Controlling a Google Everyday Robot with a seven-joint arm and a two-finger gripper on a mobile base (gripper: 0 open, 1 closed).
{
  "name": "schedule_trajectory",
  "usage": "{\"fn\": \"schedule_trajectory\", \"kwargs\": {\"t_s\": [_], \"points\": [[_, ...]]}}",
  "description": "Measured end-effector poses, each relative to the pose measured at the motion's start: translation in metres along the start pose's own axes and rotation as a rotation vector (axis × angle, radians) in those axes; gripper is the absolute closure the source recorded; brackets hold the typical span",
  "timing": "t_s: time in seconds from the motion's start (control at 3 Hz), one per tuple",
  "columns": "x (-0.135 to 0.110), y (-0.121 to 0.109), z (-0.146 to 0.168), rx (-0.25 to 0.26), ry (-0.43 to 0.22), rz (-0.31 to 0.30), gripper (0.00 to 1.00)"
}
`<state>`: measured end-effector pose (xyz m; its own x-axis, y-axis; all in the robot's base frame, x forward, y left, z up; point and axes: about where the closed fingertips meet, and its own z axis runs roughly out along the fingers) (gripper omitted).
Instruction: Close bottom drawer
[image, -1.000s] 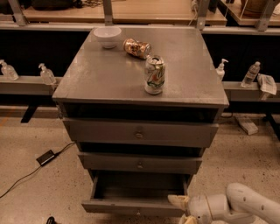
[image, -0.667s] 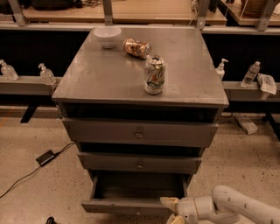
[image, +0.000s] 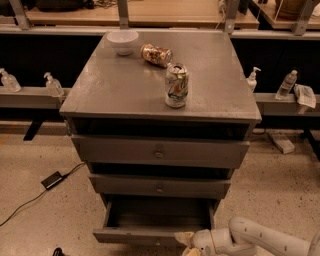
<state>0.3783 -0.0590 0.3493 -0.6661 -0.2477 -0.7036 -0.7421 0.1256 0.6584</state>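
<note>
The grey cabinet (image: 160, 85) has three drawers. The bottom drawer (image: 150, 234) is the lowest and narrowest one, and it is pulled out toward me with its dark inside showing. Its knob shows faintly at the frame's lower edge. My gripper (image: 186, 243) sits at the bottom of the view, right of centre, with its pale fingers against the front of the bottom drawer. The white arm (image: 260, 241) reaches in from the lower right.
On the cabinet top stand a green and white can (image: 176, 85), a crushed can lying on its side (image: 156, 54) and a white bowl (image: 123, 42). The two upper drawers (image: 159, 152) are slightly open. A black cable and adapter (image: 51, 180) lie on the floor at left.
My gripper and arm have moved left along the bottom drawer's front, from its right corner toward its middle. The drawer stands about as far out as before.
</note>
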Motion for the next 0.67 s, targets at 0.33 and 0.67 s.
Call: {"fn": "schedule_trajectory", "kwargs": {"t_s": [0.33, 0.67], "points": [[0.012, -0.033, 0.0, 0.071, -0.032, -0.054, 0.17], [0.036, -0.085, -0.002, 0.177, -0.008, -0.185, 0.48]]}}
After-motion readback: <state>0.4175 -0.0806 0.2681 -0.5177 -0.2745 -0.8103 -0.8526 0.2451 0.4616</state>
